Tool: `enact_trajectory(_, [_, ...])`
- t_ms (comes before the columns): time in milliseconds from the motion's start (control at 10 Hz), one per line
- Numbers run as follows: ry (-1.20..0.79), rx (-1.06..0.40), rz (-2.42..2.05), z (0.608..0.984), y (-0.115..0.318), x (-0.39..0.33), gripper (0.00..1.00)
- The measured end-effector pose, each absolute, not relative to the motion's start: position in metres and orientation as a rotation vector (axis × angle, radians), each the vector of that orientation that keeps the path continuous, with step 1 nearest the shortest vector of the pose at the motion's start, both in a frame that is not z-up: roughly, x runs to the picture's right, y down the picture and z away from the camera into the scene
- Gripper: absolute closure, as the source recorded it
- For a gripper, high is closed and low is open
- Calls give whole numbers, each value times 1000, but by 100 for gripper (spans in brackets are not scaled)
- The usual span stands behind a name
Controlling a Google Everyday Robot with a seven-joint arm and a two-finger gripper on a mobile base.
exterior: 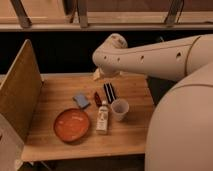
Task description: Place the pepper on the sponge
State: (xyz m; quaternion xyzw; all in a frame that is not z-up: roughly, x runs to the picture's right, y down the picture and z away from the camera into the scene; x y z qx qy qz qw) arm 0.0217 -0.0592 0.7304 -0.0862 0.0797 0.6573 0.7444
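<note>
The pepper, small and dark red, lies on the wooden table just right of the light blue sponge; the two look close together but not stacked. My gripper hangs below the arm's bent wrist at the back of the table, behind the pepper and sponge and apart from both. Nothing shows in it.
A black striped flat object lies right of the pepper. In front stand a white bottle and a pale cup. A round orange-red plate sits front left. A wooden side wall bounds the table's left.
</note>
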Motion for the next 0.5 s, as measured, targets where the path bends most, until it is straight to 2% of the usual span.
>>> enact_trajectory(500, [169,-189,1423,731,-60,20,20])
